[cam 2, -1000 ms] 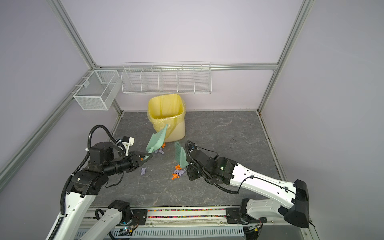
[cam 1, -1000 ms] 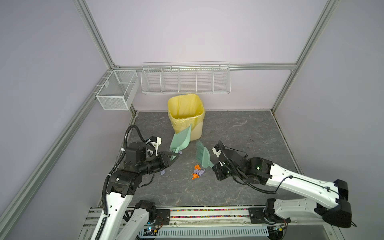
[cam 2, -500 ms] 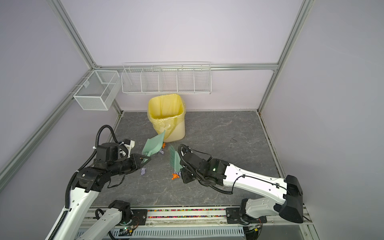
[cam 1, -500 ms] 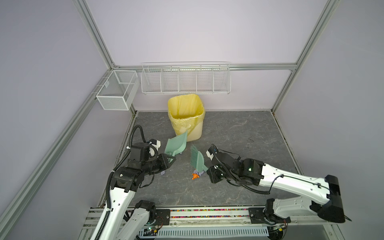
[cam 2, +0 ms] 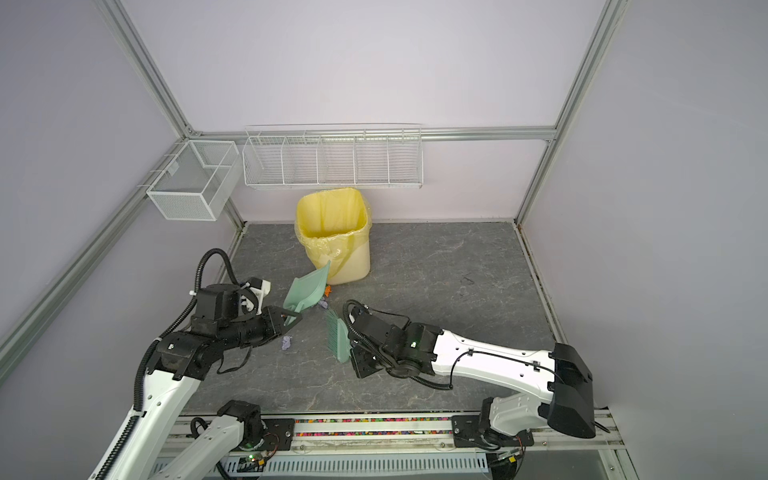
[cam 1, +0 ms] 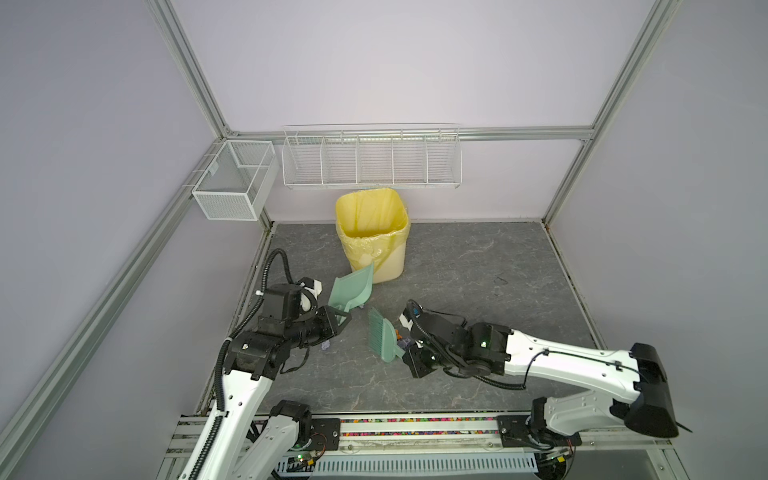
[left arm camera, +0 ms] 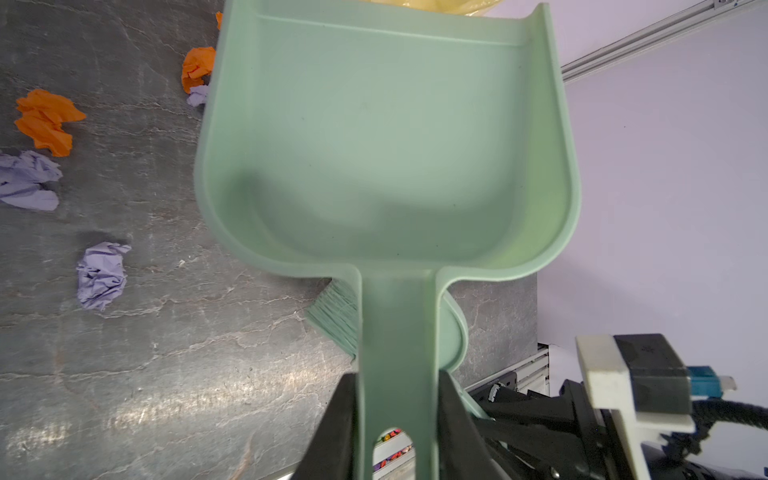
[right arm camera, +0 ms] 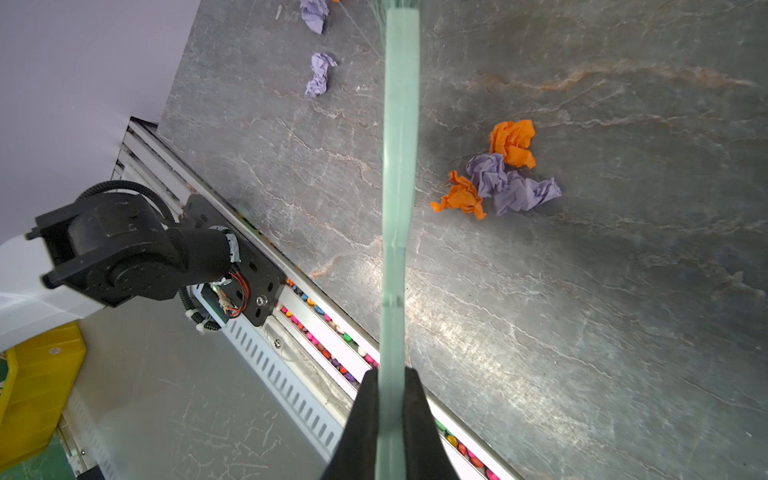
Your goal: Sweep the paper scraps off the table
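Mint-green dustpan: found empty in the left wrist view. It is held just in front of the yellow-lined bin, rolled partly onto one side wall. It is lowered a little and drawn toward the left arm compared with a second ago.
Left gripper: clamped on the dustpan handle, one finger on each flank. The grip is unchanged.
Hand brush: shifted over the last second away from the bin and toward the near edge. Contact of the bristles with the table cannot be told.
Right gripper: pressed fully together on the thin brush handle.
Paper scraps: the main heap of orange and lilac wads is seen on the table and appears unmoved. It is now left on the right-gripper side of the brush.
Stray wads: one lilac wad is noted near the left gripper. Lilac and orange pieces are noted just beside the dustpan.
Progress: nothing is collected yet, and every scrap in view is still on the table.
Assessment: the brush is judged to stand between the heap and the dustpan. The heap cannot be pushed into the pan from here. Either the strays are to be taken first, or the brush is to be brought back round the heap.
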Motion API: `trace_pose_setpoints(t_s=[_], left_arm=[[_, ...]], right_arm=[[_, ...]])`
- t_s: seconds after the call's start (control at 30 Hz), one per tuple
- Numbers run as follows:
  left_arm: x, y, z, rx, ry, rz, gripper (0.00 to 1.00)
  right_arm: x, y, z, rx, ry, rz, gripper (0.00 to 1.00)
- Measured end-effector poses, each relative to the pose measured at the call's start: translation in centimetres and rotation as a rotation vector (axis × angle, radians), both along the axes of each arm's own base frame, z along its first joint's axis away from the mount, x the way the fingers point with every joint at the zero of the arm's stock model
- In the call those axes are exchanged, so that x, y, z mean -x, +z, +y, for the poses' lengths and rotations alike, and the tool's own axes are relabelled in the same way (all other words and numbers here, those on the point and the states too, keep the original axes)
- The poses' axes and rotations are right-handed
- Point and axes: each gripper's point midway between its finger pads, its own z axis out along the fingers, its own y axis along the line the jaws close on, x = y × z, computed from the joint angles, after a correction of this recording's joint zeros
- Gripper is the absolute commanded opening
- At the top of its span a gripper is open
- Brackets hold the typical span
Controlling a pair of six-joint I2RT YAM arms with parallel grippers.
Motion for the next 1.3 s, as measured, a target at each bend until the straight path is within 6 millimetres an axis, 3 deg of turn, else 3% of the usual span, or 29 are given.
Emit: trace_pose_setpoints(t_s=[0.27, 0.43, 0.57, 0.9, 1.1, 1.3], left_arm=[[0.7, -1.4, 0.2, -0.007, -0.006, 0.008, 0.0], [1.1, -2.1, 0.3, -0.006, -0.005, 0.016, 0.0], [1.6, -2.4, -0.3, 0.006, -0.023, 0.02, 0.0], [4.7, -5.5, -4.4, -0.037, -0.165, 0.066, 0.0], [4.2, -7.0, -5.7, -0.089, -0.177, 0.088, 0.0], [3.1, -7.7, -5.9, -0.129, -0.153, 0.09, 0.0]], right_arm=[[0.6, -3.1, -0.6, 0.107, -0.002, 0.061, 0.07], [0.0, -5.0, -1.7, 0.194, -0.029, 0.086, 0.07], [-1.6, -5.1, -2.3, 0.2, -0.071, 0.092, 0.07], [-5.8, -5.3, -4.4, 0.213, -0.16, 0.088, 0.07], [-7.5, -5.2, -7.7, 0.228, -0.222, 0.084, 0.07], [-7.9, -4.6, -11.2, 0.249, -0.27, 0.086, 0.07]])
